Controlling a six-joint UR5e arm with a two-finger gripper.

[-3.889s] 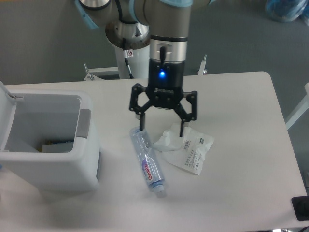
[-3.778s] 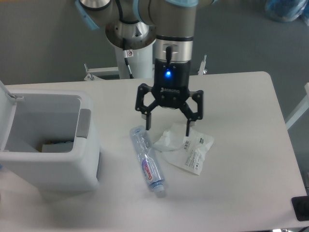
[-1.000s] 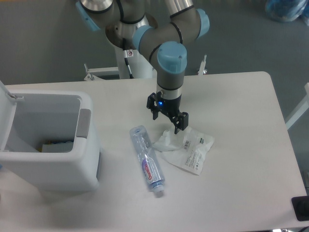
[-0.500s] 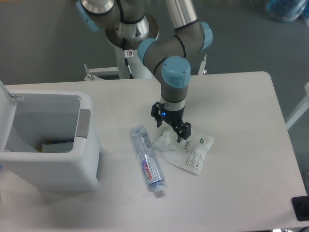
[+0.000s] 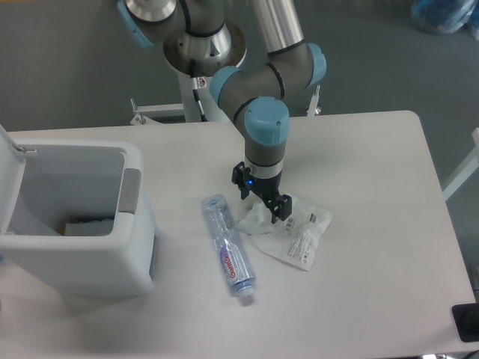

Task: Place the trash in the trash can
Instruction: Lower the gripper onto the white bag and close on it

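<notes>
Here your gripper sits low over the table, its two black fingers spread apart with nothing between them — one tip by the upper left edge of the crumpled wrapper, the other down on its white bunched corner. You cannot tell from this view whether the lower tip is actually touching the plastic or only just above it. A blue light glows on the gripper body, and the grey wrist with its blue cap rises straight up behind.

The wrapper spreads away from the fingers to the lower right, its printed label facing up. Just to the left of the fingers, and a little nearer the camera, lies the crushed clear bottle — on its side, red lettering showing, its capped end pointing toward the front edge of the table. It lies close to the wrapper, and you cannot tell whether they touch.

Well off to the left of the fingers stands the white trash can, lid hinged open, grey panel at its rim, something small already lying at the bottom.
</notes>
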